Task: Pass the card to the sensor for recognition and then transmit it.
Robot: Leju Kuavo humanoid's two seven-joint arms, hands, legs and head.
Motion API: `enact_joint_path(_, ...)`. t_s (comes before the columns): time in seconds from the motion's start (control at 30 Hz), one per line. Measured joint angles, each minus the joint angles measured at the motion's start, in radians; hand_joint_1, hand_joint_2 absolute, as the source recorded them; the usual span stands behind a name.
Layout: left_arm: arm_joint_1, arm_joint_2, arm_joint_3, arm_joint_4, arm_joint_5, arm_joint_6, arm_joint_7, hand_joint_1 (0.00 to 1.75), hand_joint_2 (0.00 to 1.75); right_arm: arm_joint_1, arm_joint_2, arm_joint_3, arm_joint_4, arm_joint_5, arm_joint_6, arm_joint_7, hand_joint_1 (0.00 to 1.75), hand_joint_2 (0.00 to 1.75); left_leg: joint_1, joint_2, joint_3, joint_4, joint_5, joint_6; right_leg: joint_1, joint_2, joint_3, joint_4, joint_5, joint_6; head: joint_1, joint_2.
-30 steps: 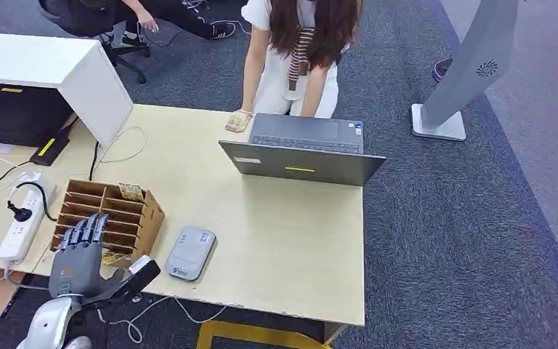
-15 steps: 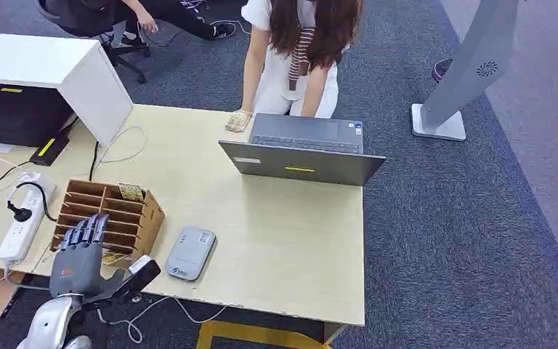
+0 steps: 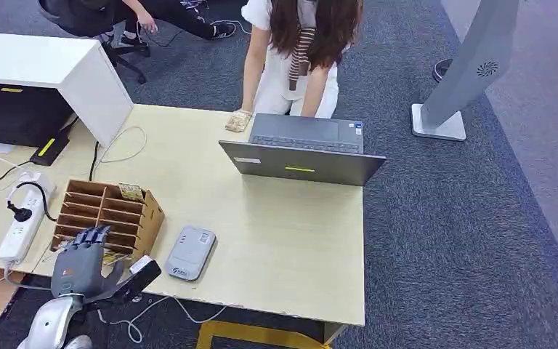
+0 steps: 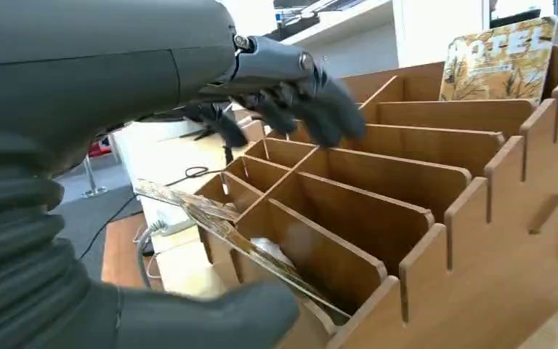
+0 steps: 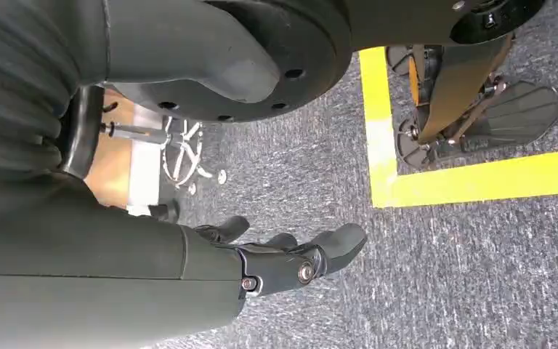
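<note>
So from the head cam I've got the left hand hovering at the near edge of the wooden slotted organizer, fingers close together and partly curled and thumb sticking out sideways, nothing in it. On the left wrist cam the fingers are curled a bit over the top of the dividers, thumb down low, and there's a card lying tilted across the nearest slot, between thumb and fingers; I can't make out any contact with it. Another patterned card stands upright in the far slot of the organizer. The grey card reader sits flat on the desk just beside the organizer. Further back there's an open laptop with a person leaning on the far edge of the desk, and a white power strip beside the organizer, opposite the reader. The right hand is hanging over the grey carpet near some yellow floor tape, fingers loosely extended, holding nothing.
</note>
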Motion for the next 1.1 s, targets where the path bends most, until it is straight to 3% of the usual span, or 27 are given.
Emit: enact_joint_path(1.1, -0.001, -0.014, 0.000, 0.008, 0.025, 0.067, -0.035, 1.75, 1.75, 0.000, 0.000, 0.000, 0.000, 0.013, 0.001, 0.002, 0.00, 1.75, 0.000, 0.000, 0.000, 0.000, 0.000, 0.000, 0.000, 0.000, 0.000, 0.000, 0.000, 0.000, 0.000, 0.000)
